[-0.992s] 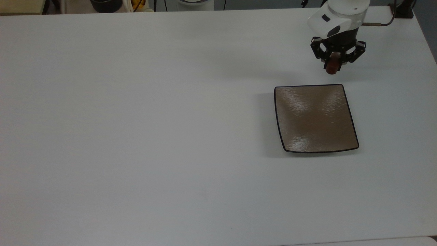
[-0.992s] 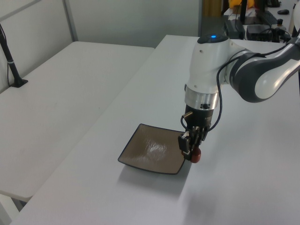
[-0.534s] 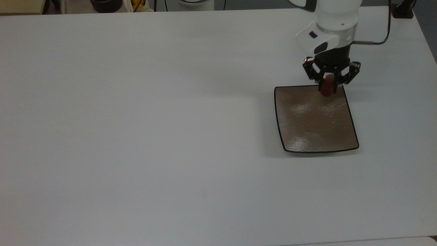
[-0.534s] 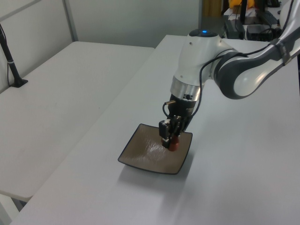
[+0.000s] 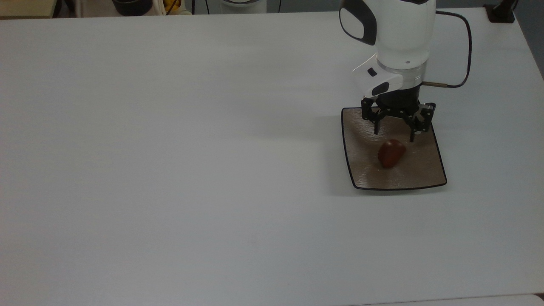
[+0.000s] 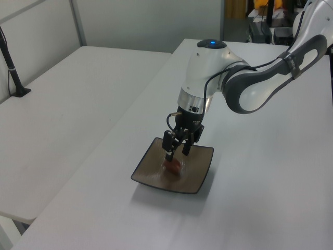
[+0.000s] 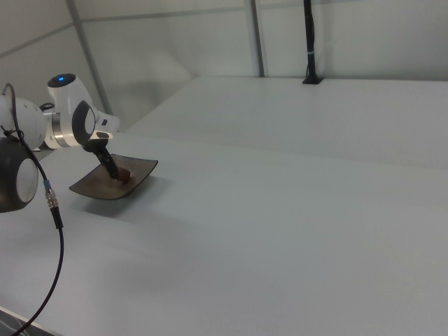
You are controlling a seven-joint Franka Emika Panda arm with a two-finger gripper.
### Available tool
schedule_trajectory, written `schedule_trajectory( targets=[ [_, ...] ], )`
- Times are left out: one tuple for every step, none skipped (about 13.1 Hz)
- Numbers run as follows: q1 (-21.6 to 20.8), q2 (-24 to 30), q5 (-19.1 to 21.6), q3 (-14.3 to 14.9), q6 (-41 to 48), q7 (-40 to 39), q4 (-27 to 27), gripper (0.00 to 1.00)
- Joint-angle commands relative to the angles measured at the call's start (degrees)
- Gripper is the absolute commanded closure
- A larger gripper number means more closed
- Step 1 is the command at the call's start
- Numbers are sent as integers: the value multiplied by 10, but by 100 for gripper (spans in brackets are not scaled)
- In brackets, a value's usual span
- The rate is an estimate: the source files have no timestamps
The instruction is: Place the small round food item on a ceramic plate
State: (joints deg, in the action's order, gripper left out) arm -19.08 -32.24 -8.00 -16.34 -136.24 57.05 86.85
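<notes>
Small round food item (image 5: 391, 153) lies on the ceramic plate (image 5: 429, 170), near its middle. Tool (image 5: 394, 133) hovers just above it, fingers spread, released, gripping nothing. Plate sits on white counter (image 5: 191, 148).

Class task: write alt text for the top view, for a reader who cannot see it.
A small reddish-brown food item lies on a square tan plate near the top view's right, on a white table. The robot's open claw hangs just above it, fingers spread and empty.
</notes>
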Motion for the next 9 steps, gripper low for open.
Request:
schedule_trajectory(
  targets=[
    [-4,-2,-11,0,-4,14,-10,6],
    [-3,4,-12,0,2,11,-9,4],
    [3,20,-12,0,4,9,-6,2],
    [4,33,-11,0,19,2,1,0],
    [5,45,-11,-1,56,-18,7,0],
    [7,60,-2,-1,116,-72,10,0],
    [7,77,0,-1,179,-120,17,0],
    [8,99,-1,-1,226,-172,41,0],
    [11,118,-1,1,246,-211,62,0]
  ],
)
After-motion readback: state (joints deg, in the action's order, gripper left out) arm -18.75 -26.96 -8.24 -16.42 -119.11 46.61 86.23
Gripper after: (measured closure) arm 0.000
